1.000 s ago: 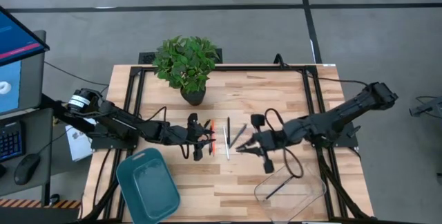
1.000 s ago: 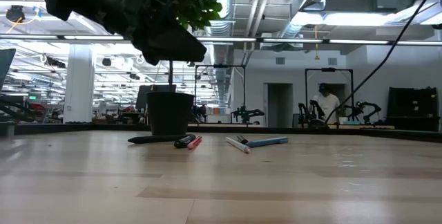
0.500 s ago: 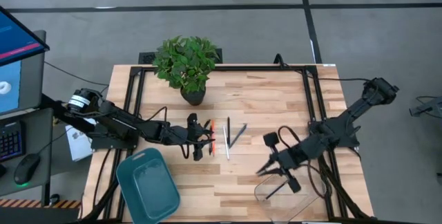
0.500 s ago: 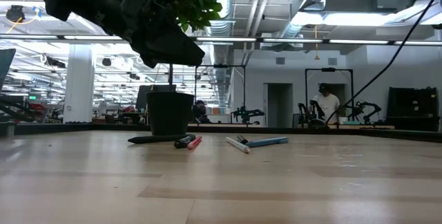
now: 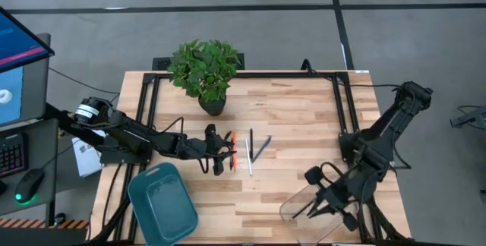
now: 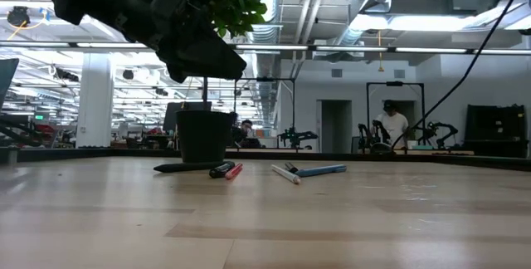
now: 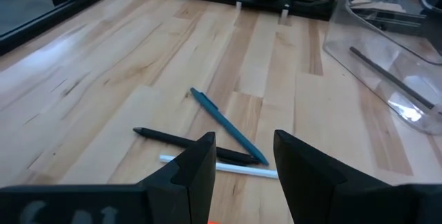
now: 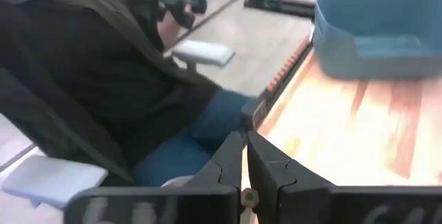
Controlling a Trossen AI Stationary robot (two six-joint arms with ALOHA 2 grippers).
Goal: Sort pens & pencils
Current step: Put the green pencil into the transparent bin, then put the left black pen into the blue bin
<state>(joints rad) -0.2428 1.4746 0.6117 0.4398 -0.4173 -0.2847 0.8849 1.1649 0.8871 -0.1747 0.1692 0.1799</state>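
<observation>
On the pale wooden slatted table [image 5: 304, 117], the loose pens and pencils lie in a small cluster near the middle, in front of a leafy green plant in a dark pot [image 5: 205, 71]. From above, an orange-red pen [image 5: 234, 149] lies just beside a thin white pen [image 5: 250, 162], with a black pen [image 5: 251, 140] and a teal-blue pen [image 5: 262, 148] angled next to them. The left wrist camera shows the blue pen [image 7: 228, 126] crossing over the black pen [image 7: 193, 143], with the white one [image 7: 221, 169] lying alongside.

The left gripper [image 5: 222, 152] hovers well above the table at the cluster's left edge, near the orange-red pen. Its two dark fingers [image 7: 197, 172] stand spread apart with nothing between them.

The right gripper [image 5: 313, 209] hangs over the clear plastic rectangular bin [image 5: 292, 208] at the table's front right. Its fingers [image 8: 231, 162] are pressed together, and the round end of a pencil can be seen between them. One dark grey pencil [image 7: 390, 75] lies diagonally on the bottom of the clear bin.

A teal plastic rectangular tub [image 5: 162, 204] sits at the table's front left; no pen or pencil shows inside it. Beyond the table's edge, the right wrist camera catches a seated person in a dark top and blue trousers [image 8: 103, 92].
</observation>
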